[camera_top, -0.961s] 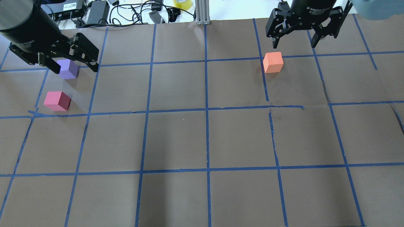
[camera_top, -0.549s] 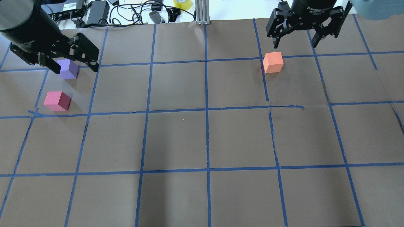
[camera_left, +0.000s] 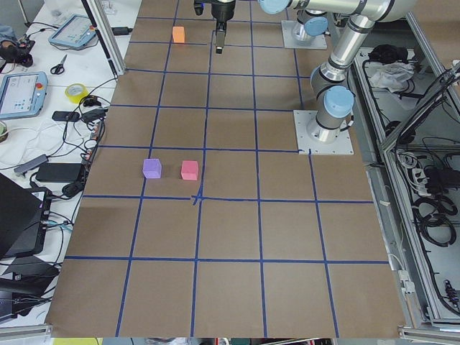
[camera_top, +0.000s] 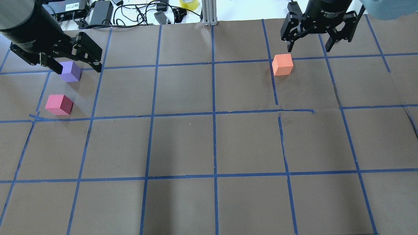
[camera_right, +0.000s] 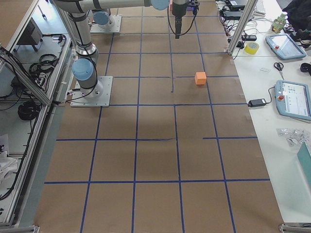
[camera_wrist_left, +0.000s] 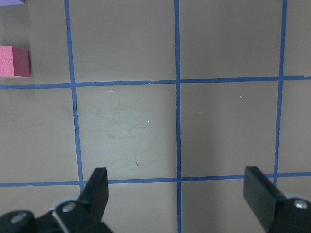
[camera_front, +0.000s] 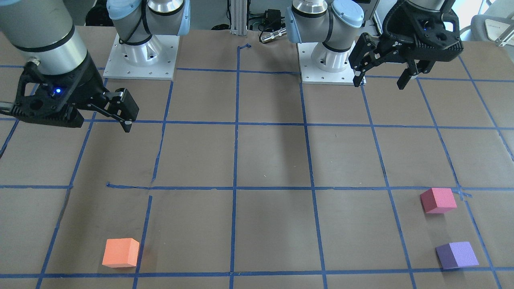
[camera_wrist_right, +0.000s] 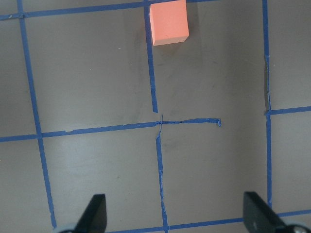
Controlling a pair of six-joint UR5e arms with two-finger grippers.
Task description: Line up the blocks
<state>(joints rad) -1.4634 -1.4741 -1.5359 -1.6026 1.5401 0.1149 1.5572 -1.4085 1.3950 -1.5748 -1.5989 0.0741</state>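
The left gripper (camera_front: 379,83) and right gripper (camera_top: 308,49) both hang above the brown paper-covered table (camera_top: 183,143), jaws spread wide, holding nothing. The small orange foam cube (camera_top: 282,64) sits alone at the far right. At the far left lie the pinkish-red foam cube (camera_top: 59,104) and, just beyond it, not touching, the purple foam cube (camera_top: 70,71)

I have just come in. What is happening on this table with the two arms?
A two-armed robot is to put three foam blocks in a line. The left tool and the right tool both hang open above the table, holding nothing. The purple block and the pinkish-red block lie close together on the robot's left side; the orange block lies alone on its right. They form no line yet.
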